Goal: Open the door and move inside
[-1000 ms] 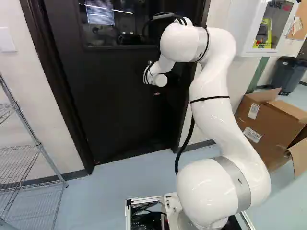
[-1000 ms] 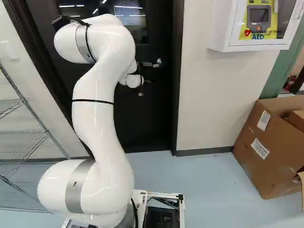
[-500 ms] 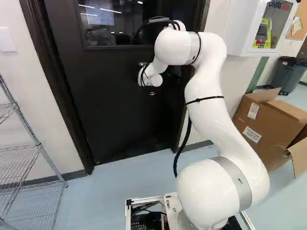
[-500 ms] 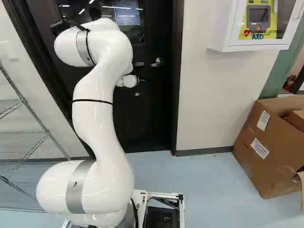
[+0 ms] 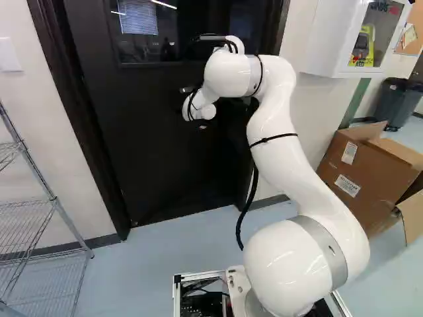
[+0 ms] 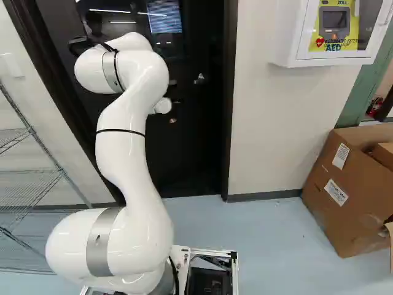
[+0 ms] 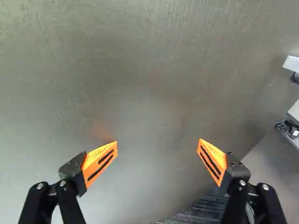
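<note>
The door (image 5: 158,158) stands ahead of the arm (image 5: 284,145), dark, with a window (image 5: 142,39) in its upper part and a dark frame (image 5: 82,125) around it. How far ajar it is, if at all, I cannot tell. The arm curves up from its lowest joint, and its white wrist (image 5: 198,109) is in front of the door, below the window. A small metal fitting (image 6: 199,79) shows near the frame in the right base view.

In the wrist view the fingers (image 7: 103,161) are spread well apart, their orange pads facing each other across a gap. A plain grey-brown face fills most of what lies ahead of them. Metal parts (image 7: 290,64) are off to one side, and a dark ribbed patch (image 7: 201,211) shows near one finger; what it is, I cannot tell.

A wire rack (image 5: 56,205) is at the left of the left base view. At the right of the right base view, a white cabinet (image 6: 277,49) hangs on the wall (image 6: 264,141), and an open box (image 6: 331,209) sits on the floor (image 6: 245,227).
</note>
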`<state>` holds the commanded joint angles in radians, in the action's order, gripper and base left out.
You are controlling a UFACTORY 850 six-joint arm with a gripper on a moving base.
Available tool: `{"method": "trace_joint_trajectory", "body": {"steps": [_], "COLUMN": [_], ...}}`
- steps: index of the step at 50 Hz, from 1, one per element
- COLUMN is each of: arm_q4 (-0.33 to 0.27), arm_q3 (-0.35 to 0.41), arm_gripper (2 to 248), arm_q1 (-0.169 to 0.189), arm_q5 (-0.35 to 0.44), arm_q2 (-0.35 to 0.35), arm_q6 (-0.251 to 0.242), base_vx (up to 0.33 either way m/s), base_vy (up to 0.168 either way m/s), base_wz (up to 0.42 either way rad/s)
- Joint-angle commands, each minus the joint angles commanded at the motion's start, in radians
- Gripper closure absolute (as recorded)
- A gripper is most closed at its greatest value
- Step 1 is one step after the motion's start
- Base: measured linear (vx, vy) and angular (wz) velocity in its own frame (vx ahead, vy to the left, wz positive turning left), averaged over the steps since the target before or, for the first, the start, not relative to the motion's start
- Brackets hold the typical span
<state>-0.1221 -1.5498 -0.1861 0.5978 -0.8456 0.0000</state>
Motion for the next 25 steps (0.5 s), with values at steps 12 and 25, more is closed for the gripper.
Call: {"method": "trace_joint_trajectory", "body": {"steps": [12,25], "arm_q4": [0.0,0.0], "arm_q3": [-0.091,-0.075], "arm_gripper": [3,3], "arm_q1": [-0.008,-0.008], "arm_q5": [0.0,0.0], "arm_q2": [-0.063,-0.052], "arm_q6": [0.0,0.0], "base_vx": [0.0,0.0], "base_vy": [0.0,0.0], "base_wz": [0.0,0.0]}}
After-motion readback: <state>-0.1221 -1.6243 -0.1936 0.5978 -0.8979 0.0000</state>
